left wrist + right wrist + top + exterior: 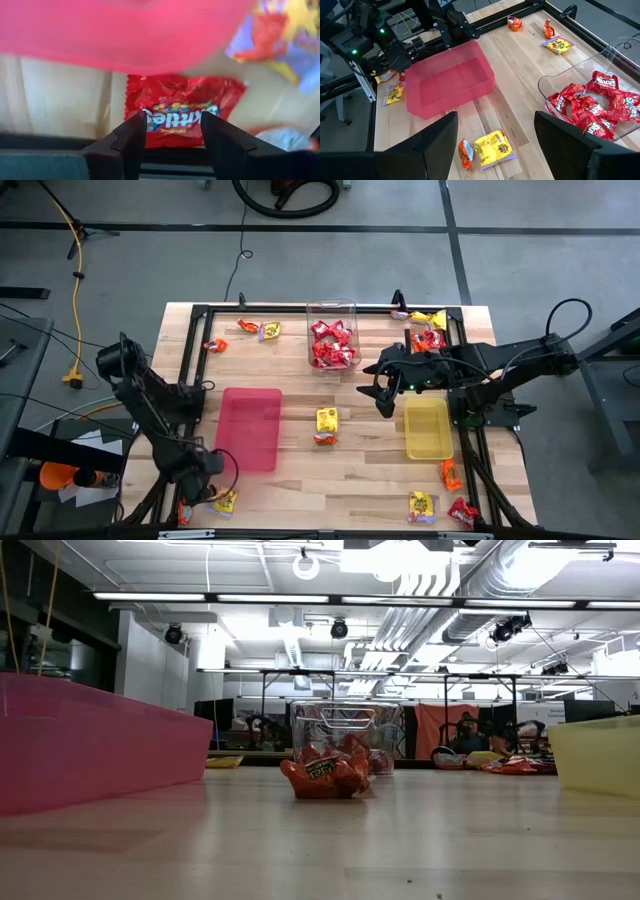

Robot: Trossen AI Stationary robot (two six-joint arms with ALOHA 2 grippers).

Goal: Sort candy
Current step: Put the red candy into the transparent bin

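Observation:
My left gripper (pixel 200 498) is open and low at the table's near left corner; in its wrist view (pixel 172 116) the fingers stand on either side of a red candy packet (pixel 185 95) lying flat beside the pink tray (pixel 125 30). A yellow packet (pixel 226 501) lies next to it. My right gripper (pixel 378 395) is open and empty above the table between the clear tub (pixel 332 335) of red packets and the yellow tray (pixel 428 430). A yellow packet (pixel 494 147) and an orange packet (pixel 465 153) lie below it at the table's middle.
Loose packets lie at the far left (pixel 258 330), the far right (pixel 427 330) and the near right (pixel 440 500). The pink tray (pixel 250 428) sits left of centre. A dark metal frame (pixel 190 360) runs round the table. In the low view, the orange packet (pixel 325 772) lies before the tub.

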